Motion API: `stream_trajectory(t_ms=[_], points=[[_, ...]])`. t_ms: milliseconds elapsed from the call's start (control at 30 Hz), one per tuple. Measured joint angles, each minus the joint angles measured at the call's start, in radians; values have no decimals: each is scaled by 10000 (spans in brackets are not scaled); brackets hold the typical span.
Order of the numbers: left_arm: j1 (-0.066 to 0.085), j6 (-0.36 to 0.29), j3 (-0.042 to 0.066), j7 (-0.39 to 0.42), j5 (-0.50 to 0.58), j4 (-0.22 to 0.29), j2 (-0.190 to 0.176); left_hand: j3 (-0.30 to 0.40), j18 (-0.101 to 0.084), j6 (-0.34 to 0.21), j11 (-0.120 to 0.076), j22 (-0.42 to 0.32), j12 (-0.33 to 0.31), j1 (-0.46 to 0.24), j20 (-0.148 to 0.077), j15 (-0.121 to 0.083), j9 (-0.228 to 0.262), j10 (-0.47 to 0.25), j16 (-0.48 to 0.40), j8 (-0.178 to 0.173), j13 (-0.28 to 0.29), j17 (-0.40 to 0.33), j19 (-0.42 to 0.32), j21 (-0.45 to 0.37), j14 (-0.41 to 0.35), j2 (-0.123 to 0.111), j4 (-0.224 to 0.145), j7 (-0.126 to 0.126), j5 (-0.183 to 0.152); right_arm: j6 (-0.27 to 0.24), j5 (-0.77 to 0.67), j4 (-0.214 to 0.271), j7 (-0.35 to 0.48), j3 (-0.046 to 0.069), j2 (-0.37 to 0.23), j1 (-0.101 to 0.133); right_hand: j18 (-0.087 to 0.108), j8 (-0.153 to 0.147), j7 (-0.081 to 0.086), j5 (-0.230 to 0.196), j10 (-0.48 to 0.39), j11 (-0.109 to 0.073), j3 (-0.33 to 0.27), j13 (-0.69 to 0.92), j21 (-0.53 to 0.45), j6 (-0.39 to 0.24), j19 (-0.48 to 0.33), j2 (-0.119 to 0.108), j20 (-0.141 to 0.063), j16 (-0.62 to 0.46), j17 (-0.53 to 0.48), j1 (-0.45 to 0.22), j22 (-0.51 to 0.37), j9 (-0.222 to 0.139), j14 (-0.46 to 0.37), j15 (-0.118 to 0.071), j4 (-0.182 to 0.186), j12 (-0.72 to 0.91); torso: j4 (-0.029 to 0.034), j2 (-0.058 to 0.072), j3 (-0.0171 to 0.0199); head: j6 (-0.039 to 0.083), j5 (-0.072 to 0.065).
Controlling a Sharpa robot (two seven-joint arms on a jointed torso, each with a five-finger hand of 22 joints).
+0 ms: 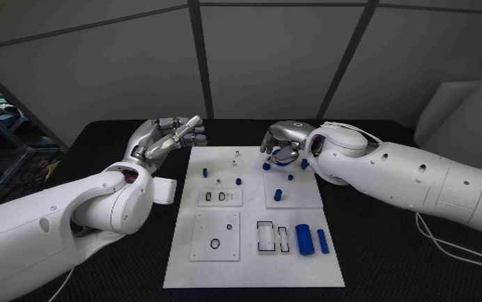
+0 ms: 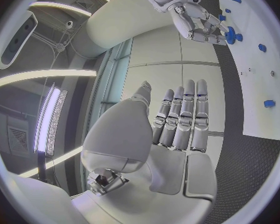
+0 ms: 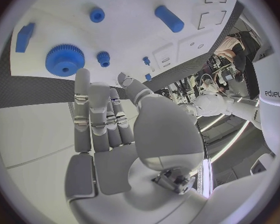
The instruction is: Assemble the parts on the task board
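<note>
The white task board (image 1: 251, 267) lies in the middle of the black table. Small blue pegs (image 1: 205, 172) stand on its left half, a short blue cylinder (image 1: 278, 195) near the middle. A thick blue cylinder (image 1: 304, 239) and a blue bar (image 1: 322, 241) lie at the near right. My right hand (image 1: 284, 145) hovers over the board's far right, fingers apart, holding nothing. Just beyond its fingers (image 3: 82, 84) sit a blue gear (image 3: 65, 59) and a smaller gear (image 3: 103, 58). My left hand (image 1: 170, 138) is raised off the board's far left corner, fingers straight (image 2: 184, 114), empty.
Dark rectangular and round recesses (image 1: 265, 236) mark the board's near half. A blue block (image 3: 25, 37) lies at the board's edge by the gear. Black table surface (image 1: 382, 246) runs on both sides of the board. Grey wall panels stand behind the table.
</note>
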Motion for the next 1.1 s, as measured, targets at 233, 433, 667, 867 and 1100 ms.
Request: stream_trajectory(t_ms=[233,433,667,867,1100], points=[[-2,44,2,-16,-9,6,-32,0,-1,0,0,0,0,0,0,0,0,0,0,0,0,-1,0,0,0,0,0,0,0,339,-373,-83,-266,0,76,3,0,0,1,0,-72,2,52,-1,945,-69,264,-36,9,1371,1539,36,1079,-1,-1,0,131,0,24,51,16,-15,-10],[-3,68,2,-27,-14,16,-41,0,0,-1,1,-1,0,0,0,0,1,0,0,0,1,-1,-1,0,0,0,0,0,0,571,-534,-165,-392,0,165,4,1,1,1,0,-72,2,81,-1,1481,-69,489,-102,16,2020,2278,102,1754,-2,-1,0,213,0,25,90,28,-3,6],[-3,93,2,-41,-20,25,-51,-28,0,0,1,-1,-47,0,0,0,-9,-1,-56,-47,-1,13,-1,0,0,0,-28,0,0,774,-623,-243,-433,-2,273,4,0,1,1,0,-71,2,184,9,1945,-69,685,-102,35,2536,2882,102,2361,-2,-2,0,316,37,25,123,44,-6,29],[-3,99,4,-52,-22,33,-62,-28,0,-1,1,-2,-79,0,1,0,-9,-1,-116,-90,-8,34,-1,0,0,0,-28,0,0,937,-661,-355,-439,-4,376,4,-1,1,1,0,96,-51,321,9,2447,-69,879,-101,16,2983,3402,102,3029,-2,-2,0,453,38,42,152,51,-37,15],[-3,104,5,-56,-23,46,-69,-28,-1,-1,1,-2,-118,0,0,0,-9,-1,-116,-90,-7,33,-1,0,-1,0,-28,0,0,1107,-683,-464,-440,-10,457,3,-166,16,37,0,310,-51,525,19,2696,134,952,-15,18,3221,3657,188,3334,36,-2,1,530,75,43,171,62,-45,5]])
